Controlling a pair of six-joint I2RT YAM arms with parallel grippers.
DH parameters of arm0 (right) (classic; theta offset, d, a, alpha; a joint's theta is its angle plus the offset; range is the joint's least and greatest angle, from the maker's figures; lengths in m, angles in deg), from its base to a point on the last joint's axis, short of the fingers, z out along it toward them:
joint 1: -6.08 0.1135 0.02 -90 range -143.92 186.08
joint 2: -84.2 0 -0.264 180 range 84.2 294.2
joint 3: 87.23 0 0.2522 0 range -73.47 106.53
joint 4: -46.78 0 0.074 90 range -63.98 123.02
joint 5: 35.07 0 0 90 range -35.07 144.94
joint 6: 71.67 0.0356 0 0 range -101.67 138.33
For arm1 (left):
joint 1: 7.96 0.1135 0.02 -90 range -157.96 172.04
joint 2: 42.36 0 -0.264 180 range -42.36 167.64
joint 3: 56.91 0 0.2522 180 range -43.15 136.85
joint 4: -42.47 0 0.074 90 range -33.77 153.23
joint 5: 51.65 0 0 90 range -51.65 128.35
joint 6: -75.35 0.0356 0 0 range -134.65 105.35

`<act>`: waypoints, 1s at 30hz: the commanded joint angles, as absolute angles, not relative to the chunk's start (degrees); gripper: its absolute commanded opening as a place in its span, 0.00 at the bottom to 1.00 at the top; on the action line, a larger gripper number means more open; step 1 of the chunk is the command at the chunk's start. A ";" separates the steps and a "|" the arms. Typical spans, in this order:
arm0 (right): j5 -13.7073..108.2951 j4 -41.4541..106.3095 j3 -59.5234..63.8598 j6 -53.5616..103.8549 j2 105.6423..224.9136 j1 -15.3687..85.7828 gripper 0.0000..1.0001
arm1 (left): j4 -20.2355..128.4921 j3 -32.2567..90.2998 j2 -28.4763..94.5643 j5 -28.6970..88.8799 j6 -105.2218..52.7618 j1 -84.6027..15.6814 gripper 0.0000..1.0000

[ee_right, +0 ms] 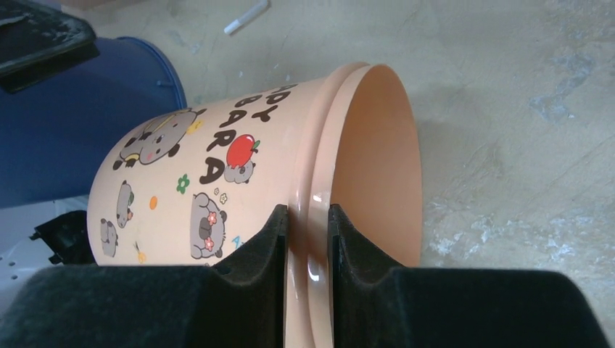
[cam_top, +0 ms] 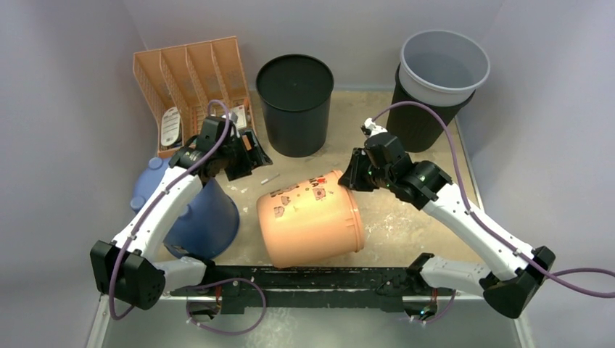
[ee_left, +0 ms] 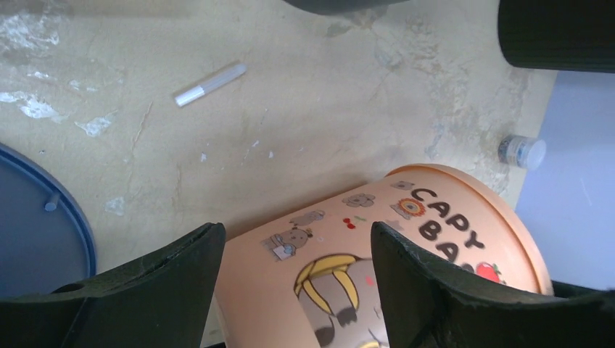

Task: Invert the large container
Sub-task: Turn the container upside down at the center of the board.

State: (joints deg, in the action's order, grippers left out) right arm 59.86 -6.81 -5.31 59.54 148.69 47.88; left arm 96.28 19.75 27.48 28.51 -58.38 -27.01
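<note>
Top external: the peach container (cam_top: 310, 221) lies on its side mid-tabletop (cam_top: 406, 210), with its mouth to the right and its base to the left.

Surroundings:
- A blue bucket (cam_top: 207, 217) is near the base end, upside down.
- A black bin (cam_top: 295, 109) stands at the back with a flat closed face up.
- A grey bin (cam_top: 444, 65) is nested in a ribbed black bin (cam_top: 417, 123), back right.
- An orange file rack (cam_top: 190, 80) is back left.
- A white pen (cam_top: 270, 178) lies between the black bin and the container.

The left hand (cam_top: 250, 156) hangs between the rack and the container. The right hand (cam_top: 348, 181) is at the far rim, and its arm crosses the tabletop to the right.

Right wrist only: the grip shows here, with one finger inside the rim wall and one outside, pinching it.

Left wrist only: the left hand is spread wide above the printed side, with no contact visible. A small capped vial (ee_left: 522, 151) sits on the tabletop beyond the rim; I cannot pick it out from above.
</note>
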 commanded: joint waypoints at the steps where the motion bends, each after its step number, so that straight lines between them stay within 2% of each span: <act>1: 61.56 -9.02 -9.23 56.39 148.49 42.25 0.11 | 99.18 25.12 25.83 26.92 -56.63 -26.58 0.74; 6: 58.90 -3.83 -12.99 55.06 144.25 35.84 0.11 | 98.08 24.94 24.46 27.47 -60.48 -26.44 0.74; 14: 55.21 1.19 -17.56 55.83 145.02 34.07 0.11 | 84.25 16.03 21.69 14.49 -68.11 -26.46 0.74; 20: 52.30 4.62 -20.93 55.68 146.19 32.20 0.11 | 84.82 12.33 16.88 12.83 -67.78 -26.50 0.74; 30: 51.68 5.06 -19.83 54.85 147.81 30.41 0.10 | 88.43 7.12 13.39 9.12 -73.95 -27.89 0.75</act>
State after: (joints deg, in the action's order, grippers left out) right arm 50.53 13.49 -18.14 58.89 146.61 31.31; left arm 87.52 7.03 15.53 11.87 -70.92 -27.36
